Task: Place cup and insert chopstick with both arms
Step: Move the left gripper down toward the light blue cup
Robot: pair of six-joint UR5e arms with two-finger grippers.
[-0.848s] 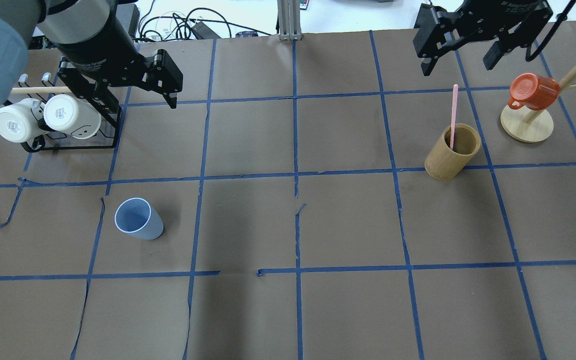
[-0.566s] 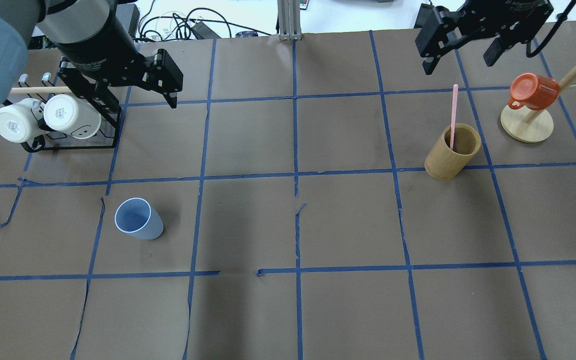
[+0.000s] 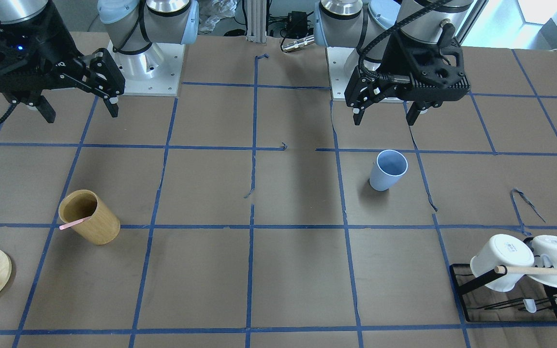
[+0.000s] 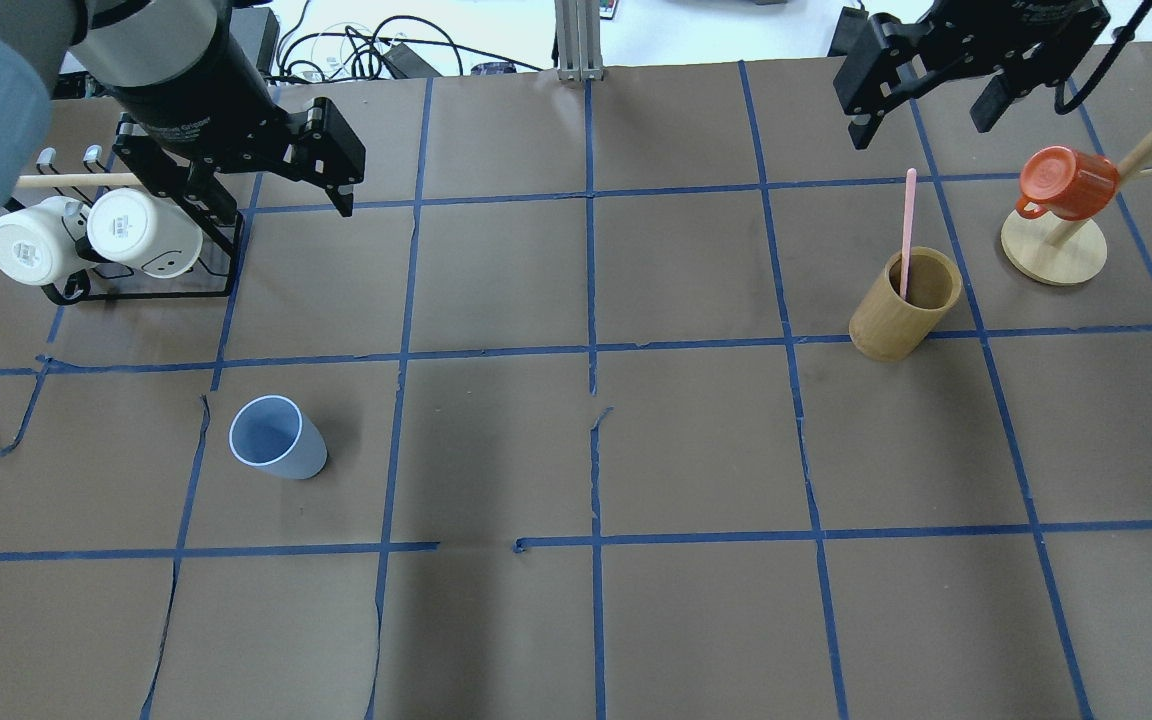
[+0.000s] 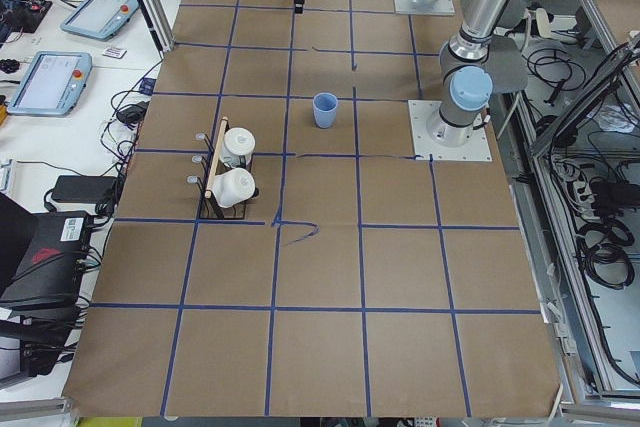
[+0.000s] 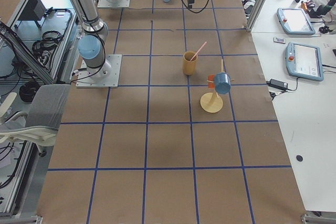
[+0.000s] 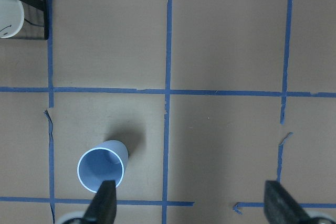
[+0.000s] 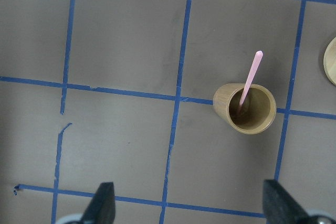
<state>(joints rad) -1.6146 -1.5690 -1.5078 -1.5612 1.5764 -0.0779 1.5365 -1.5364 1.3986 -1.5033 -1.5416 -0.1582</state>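
Nearest the robot, on the left half of the brown-papered worktop (image 4: 696, 620), the pale blue cup (image 4: 276, 440) stands upright, mouth up, with nothing touching it. Farther out on the right half stands a bamboo holder (image 4: 901, 305). The pink chopstick (image 4: 907, 220) leans inside it, its upper part clear of the rim. Beyond those, a black wire rack (image 4: 151, 294) carries two white mugs (image 4: 136, 232) on the left. On the right a wooden mug tree (image 4: 1053, 250) holds an orange mug (image 4: 1066, 185). Highest hang the arms: the left fingers (image 7: 104, 207) are spread wide and hold nothing, and the right fingers (image 8: 104, 205) are likewise apart and bare.

I judge this the opening approach, with neither pick begun. The left arm's next move calls for a sideways shift and a descent (its wrist camera shows the cup beside one finger, not between the two), so that the fingers straddle the cup. The right arm needs to come over the holder and close on the chopstick's exposed length above the rim. The chopstick is thin and tilted, so alignment matters, and a careless approach could nudge the holder.
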